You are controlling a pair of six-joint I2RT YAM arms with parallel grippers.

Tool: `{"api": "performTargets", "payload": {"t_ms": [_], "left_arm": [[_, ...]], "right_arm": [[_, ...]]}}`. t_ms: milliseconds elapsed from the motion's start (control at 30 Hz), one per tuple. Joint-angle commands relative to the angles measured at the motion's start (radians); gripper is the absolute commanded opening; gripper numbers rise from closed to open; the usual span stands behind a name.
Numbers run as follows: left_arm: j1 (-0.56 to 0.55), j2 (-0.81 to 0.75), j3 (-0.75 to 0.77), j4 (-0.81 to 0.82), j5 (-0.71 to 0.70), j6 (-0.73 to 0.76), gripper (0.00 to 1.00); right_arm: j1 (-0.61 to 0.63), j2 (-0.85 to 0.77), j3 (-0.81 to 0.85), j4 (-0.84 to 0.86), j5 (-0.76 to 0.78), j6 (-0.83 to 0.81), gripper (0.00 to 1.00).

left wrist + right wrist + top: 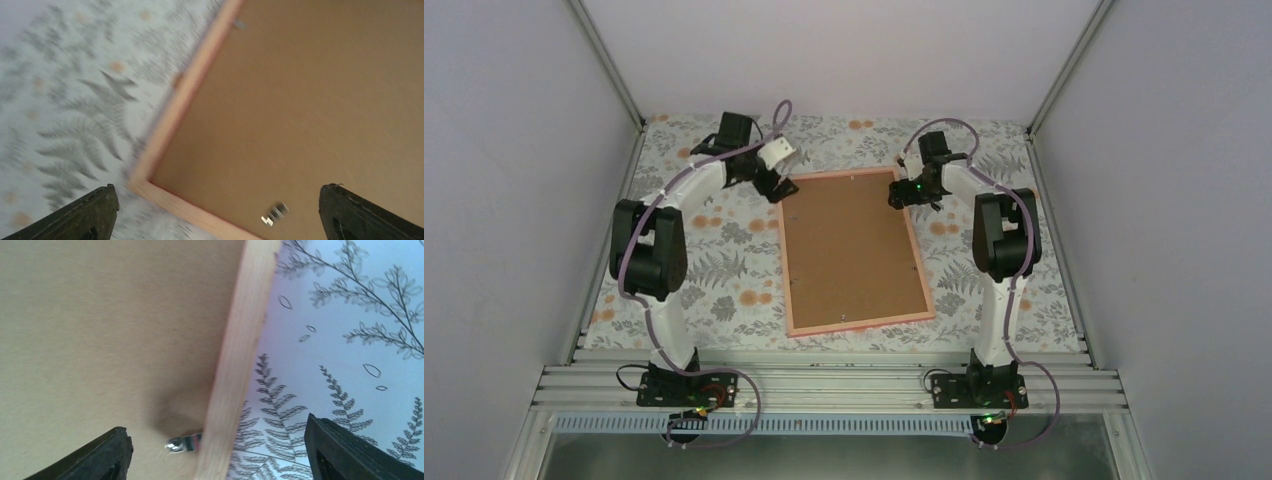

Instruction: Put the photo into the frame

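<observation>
The frame, with a thin pink border, lies flat in the middle of the table. A plain brown board fills it. The photo is hidden. My left gripper is open and empty over the frame's far left corner; the left wrist view shows the border, the board and a small metal clip between the open jaws. My right gripper is open and empty over the far right corner; the right wrist view shows the border, the board and a metal clip.
A fern-and-flower patterned cloth covers the table. White walls with metal posts close in the left, right and back. An aluminium rail runs along the near edge by the arm bases.
</observation>
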Motion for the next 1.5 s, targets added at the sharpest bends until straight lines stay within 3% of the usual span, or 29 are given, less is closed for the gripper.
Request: {"api": "performTargets", "payload": {"t_ms": [0,67,233,400,633,867,1467], "left_arm": [[-0.002,-0.112,-0.155,0.014,0.02,0.098,1.0],[-0.002,-0.118,-0.192,-0.001,-0.003,0.109,0.99],[-0.007,-0.101,-0.243,0.032,-0.093,-0.037,0.85],[-0.023,-0.086,-0.254,0.102,-0.181,-0.186,0.85],[-0.094,-0.016,-0.187,0.1,-0.27,-0.227,0.85],[-0.134,0.065,-0.139,0.068,-0.304,-0.251,0.84],[-0.146,0.118,-0.145,-0.07,-0.441,-0.199,0.81]], "right_arm": [[0.005,-0.101,0.015,-0.013,-0.113,-0.11,0.86],[0.021,-0.125,0.027,-0.013,-0.158,-0.124,0.87],[0.069,-0.157,0.032,0.009,-0.305,-0.102,0.83],[0.134,-0.119,0.048,0.029,-0.467,-0.035,0.74],[0.188,-0.022,0.056,0.091,-0.554,0.091,0.63],[0.21,0.027,0.028,0.136,-0.564,0.142,0.54],[0.207,0.066,-0.101,0.159,-0.441,0.125,0.49]]}}
